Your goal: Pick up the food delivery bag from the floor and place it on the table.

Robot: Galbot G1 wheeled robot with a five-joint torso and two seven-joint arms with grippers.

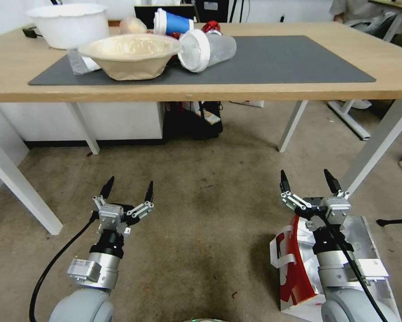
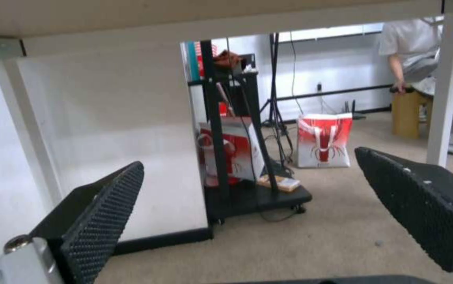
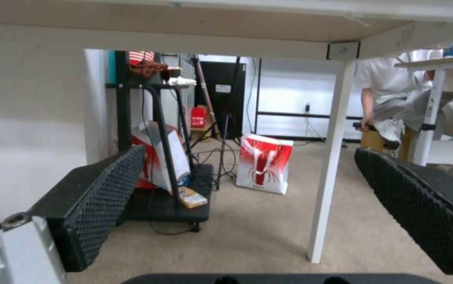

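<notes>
Underfoot: stained carpet floor [image 1: 201, 214] | table [image 1: 299, 91] ahead, dark mat [image 1: 277, 60]

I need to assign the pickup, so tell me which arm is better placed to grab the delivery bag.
Right. The food delivery bag stands on the floor directly beneath the right gripper, which is open. The left gripper, also open, is well off to the side.

The right arm is covering much of the food delivery bag [image 1: 294, 273], whose near end is running off the head view's bottom edge. The counter [image 1: 209, 91] is hiding the black cart's [image 1: 189, 127] upper part.
</notes>
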